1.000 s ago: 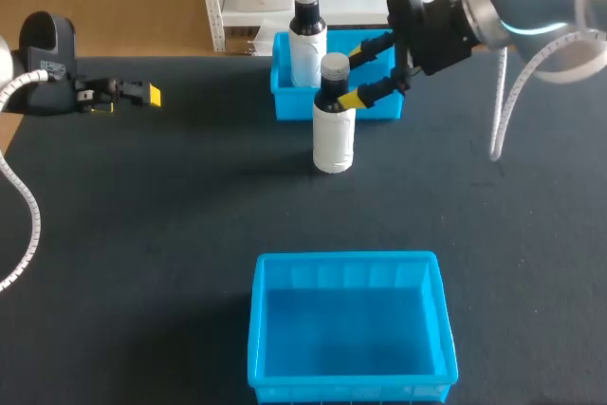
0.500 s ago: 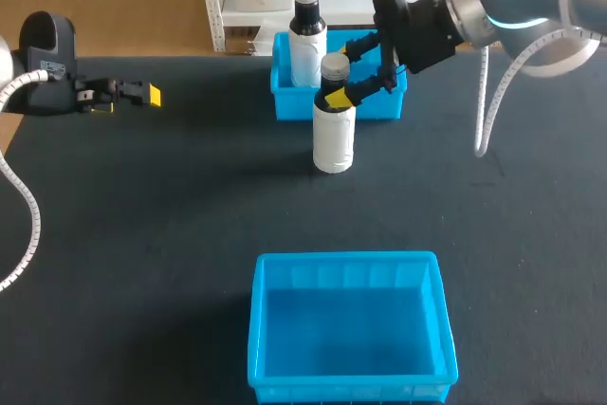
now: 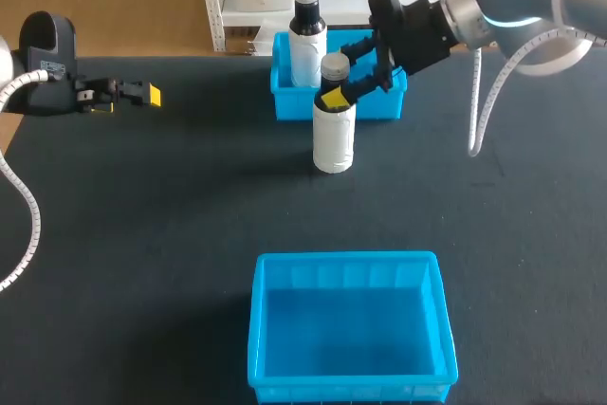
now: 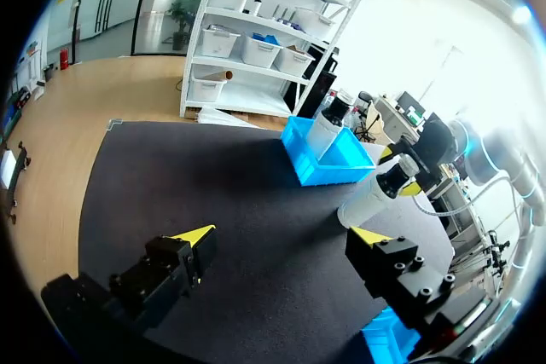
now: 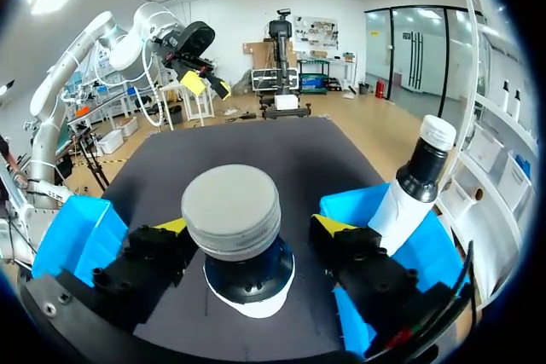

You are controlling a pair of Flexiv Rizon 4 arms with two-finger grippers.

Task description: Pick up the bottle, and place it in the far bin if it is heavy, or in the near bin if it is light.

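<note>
Dark table (image 3: pixel 142 234) is lying under both grippers, with a wide bare stretch running between the left gripper (image 4: pixel 281 236) and the bottles. Near bin (image 3: pixel 346 258), blue, is sitting off to one side of the right gripper (image 5: pixel 247 228) and well apart from it, by the table's near edge. Far bin (image 3: pixel 289 106), blue, is sitting just beside the right gripper's other finger, at the far edge. A second bottle (image 3: pixel 306 45) is standing upright in it.

Bottle (image 3: pixel 333 139), with white body, dark neck and grey cap, is standing upright on the table near the far bin's front wall, its neck between the right gripper's fingers. Those fingers are sitting spread, one on each side, with slim gaps showing and no clamping.

Left gripper is hanging near the table's left edge, fingers wide, holding nothing, with the bottle well ahead.
</note>
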